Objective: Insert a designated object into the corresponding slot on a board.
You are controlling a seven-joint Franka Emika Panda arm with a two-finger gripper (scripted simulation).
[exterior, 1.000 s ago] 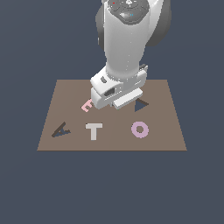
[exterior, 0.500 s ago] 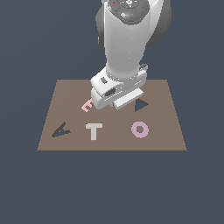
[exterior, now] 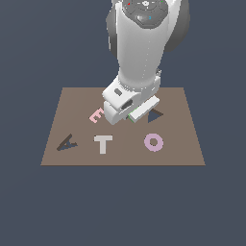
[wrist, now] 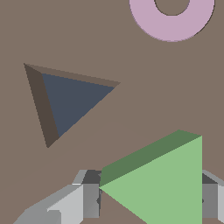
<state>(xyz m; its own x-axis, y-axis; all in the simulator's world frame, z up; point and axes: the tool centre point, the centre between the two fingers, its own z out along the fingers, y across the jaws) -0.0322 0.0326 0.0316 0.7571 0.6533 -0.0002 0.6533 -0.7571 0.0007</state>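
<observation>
Here the pincer (wrist: 144,199) apparently grips the green triangle (wrist: 166,183), beside the slot (wrist: 70,98).

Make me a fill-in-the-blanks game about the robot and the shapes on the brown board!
1. The claw has its fingers on either side of a triangle coloured ____.
2. The triangular slot in the board is ____, with nothing in it.
3. The lilac piece is shaped like a ____.
4. The pale grey letter on the board is a ____.

Missing words: green; empty; ring; T
</observation>
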